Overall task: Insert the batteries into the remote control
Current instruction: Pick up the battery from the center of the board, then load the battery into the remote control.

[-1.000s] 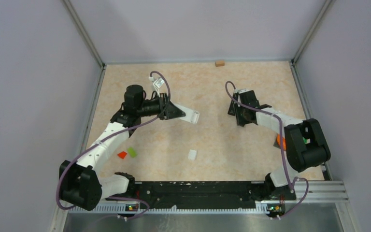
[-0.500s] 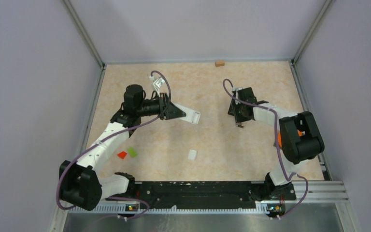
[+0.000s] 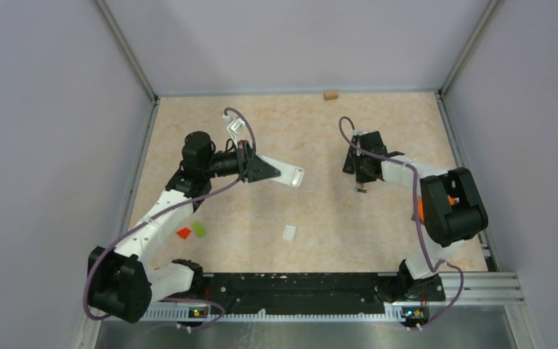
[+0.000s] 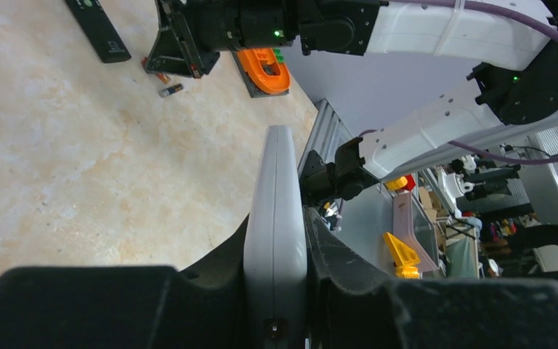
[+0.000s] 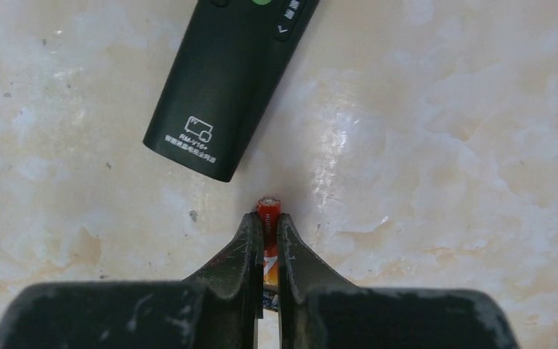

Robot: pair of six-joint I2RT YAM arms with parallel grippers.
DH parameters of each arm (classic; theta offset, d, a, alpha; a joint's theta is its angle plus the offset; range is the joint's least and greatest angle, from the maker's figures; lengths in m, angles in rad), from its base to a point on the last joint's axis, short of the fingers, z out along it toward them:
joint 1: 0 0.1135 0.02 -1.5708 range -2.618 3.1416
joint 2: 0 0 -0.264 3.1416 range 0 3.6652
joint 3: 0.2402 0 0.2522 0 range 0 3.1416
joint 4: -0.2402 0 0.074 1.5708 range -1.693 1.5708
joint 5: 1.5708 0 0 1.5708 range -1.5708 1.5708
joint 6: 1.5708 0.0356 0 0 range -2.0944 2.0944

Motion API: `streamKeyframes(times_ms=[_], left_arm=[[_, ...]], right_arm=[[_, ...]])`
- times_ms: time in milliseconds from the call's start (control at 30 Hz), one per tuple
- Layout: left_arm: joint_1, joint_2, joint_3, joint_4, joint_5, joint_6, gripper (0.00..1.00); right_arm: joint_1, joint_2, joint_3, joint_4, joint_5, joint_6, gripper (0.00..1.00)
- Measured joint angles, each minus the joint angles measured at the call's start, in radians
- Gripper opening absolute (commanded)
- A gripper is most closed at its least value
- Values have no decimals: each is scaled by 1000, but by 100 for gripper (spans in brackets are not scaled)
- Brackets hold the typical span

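My left gripper (image 3: 263, 169) is shut on the white remote control (image 3: 288, 175) and holds it above the table. In the left wrist view the remote control (image 4: 276, 167) stands edge-on between the jaws of my left gripper (image 4: 277, 240). My right gripper (image 5: 267, 227) is shut on a red battery (image 5: 267, 211) close over the table surface. The battery's tip pokes out past the fingertips. From above, my right gripper (image 3: 361, 173) hides that battery. A second, darker battery (image 3: 360, 190) lies loose on the table just in front of it, and shows as a battery (image 4: 171, 90) in the left wrist view.
A black remote (image 5: 225, 94) lies on the table just beyond my right gripper's tips. A small white flat piece (image 3: 289, 233) lies mid-table. A red block (image 3: 183, 233) and a green block (image 3: 200, 228) sit near the left arm. A wooden block (image 3: 330, 94) sits at the far edge.
My right gripper has closed its jaws on the red battery. The left arm has shifted the white remote slightly to the right.
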Motion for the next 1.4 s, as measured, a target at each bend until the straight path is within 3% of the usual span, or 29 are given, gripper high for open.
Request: streamKeyframes(times_ms=[167, 367, 600, 833, 1100, 1400], left_arm=[[-2, -17, -55, 123, 27, -74, 0], [-25, -18, -60, 224, 23, -129, 0], [-53, -10, -88, 337, -129, -211, 0], [-53, 77, -141, 570, -280, -407, 0], [-55, 136, -163, 742, -322, -599, 0], [-64, 136, -167, 793, -336, -664, 0]], right_arm=[[-1, -35, -31, 16, 105, 43, 0], [-3, -237, -56, 16, 174, 102, 0], [23, -478, -12, 16, 23, 366, 0], [208, -649, -4, 130, -55, 583, 0], [383, -615, 56, 238, -32, 646, 0], [518, -517, 138, 242, 92, 586, 0]])
